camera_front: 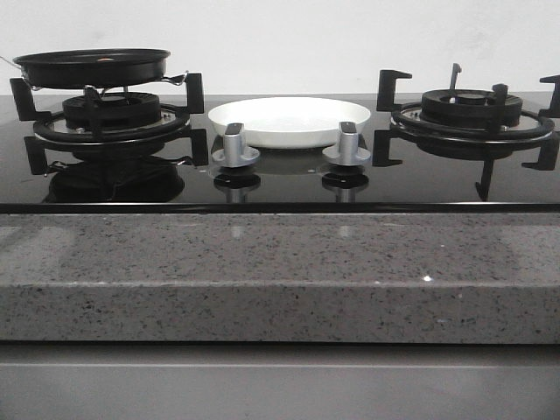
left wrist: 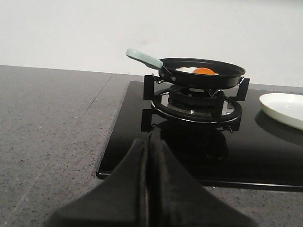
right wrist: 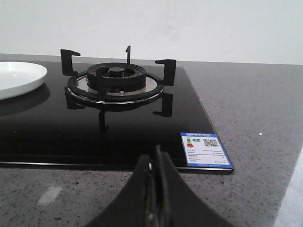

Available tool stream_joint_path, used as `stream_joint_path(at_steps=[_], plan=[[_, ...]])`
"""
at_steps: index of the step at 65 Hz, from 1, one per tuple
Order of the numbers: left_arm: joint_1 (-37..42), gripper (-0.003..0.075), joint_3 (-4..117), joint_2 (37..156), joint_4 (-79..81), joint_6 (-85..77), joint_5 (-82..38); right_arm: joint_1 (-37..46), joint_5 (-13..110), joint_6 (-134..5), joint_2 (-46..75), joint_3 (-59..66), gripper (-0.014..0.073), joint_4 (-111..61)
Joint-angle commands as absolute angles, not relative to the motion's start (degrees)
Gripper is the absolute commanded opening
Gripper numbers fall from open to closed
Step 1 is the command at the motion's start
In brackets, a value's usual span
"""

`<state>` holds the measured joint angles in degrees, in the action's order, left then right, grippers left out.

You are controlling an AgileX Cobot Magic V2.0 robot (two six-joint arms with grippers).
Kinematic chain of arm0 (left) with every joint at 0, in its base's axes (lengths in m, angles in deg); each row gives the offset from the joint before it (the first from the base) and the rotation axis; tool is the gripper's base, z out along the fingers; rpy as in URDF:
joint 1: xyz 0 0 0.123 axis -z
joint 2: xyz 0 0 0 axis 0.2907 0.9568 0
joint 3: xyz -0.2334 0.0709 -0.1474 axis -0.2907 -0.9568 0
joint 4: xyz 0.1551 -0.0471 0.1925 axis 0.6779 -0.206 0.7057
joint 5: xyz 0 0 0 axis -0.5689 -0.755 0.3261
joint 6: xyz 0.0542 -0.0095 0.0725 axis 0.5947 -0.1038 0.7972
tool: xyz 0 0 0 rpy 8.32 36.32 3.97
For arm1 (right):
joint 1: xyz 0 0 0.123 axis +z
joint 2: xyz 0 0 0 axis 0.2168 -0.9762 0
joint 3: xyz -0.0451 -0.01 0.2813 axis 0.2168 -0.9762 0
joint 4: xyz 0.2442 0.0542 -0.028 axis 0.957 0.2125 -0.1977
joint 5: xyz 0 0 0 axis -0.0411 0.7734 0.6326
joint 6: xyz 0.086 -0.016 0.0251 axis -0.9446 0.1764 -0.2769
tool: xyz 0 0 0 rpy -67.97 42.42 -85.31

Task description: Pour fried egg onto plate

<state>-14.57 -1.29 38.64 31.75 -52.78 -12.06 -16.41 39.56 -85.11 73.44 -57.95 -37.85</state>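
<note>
The fried egg [left wrist: 196,71], orange yolk up, sits in a black pan [left wrist: 203,75] with a pale green handle [left wrist: 144,57] on the burner [camera_front: 109,114] near the worktop's [camera_front: 280,271] back left corner. The white plate [camera_front: 289,121] rests on the glossy black hob [camera_front: 280,184] mid-back, behind two silver knobs [camera_front: 234,149]. A colourful energy label [right wrist: 204,149] with a QR code sits at the hob's front right corner, print too small to read. Left gripper [left wrist: 147,151] and right gripper [right wrist: 155,161]: jaws pressed together, holding nothing.
</note>
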Motion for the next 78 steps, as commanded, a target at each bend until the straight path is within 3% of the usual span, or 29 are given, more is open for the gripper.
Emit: stream_joint_path(at_steps=[1,48,64,78], plan=[[-14.56,-0.0019,-1.67,37.61,32.17,-53.16,-7.58,-16.64,35.02,-85.06,74.56,-57.76,-0.0069,-38.28],[-14.56,-0.0019,1.38,37.68,32.36,-53.41,-4.72,-16.64,36.74,-85.06,74.56,-55.01,-0.0069,-38.23],[-14.56,-0.0019,17.52,40.92,30.41,-53.41,-22.02,-16.64,49.93,-84.95,72.26,-40.48,-0.0069,-38.50],[-14.56,-0.0019,33.24,50.49,30.41,-53.41,-36.40,-16.64,65.03,-83.86,62.73,-23.97,-0.0069,-38.50]])
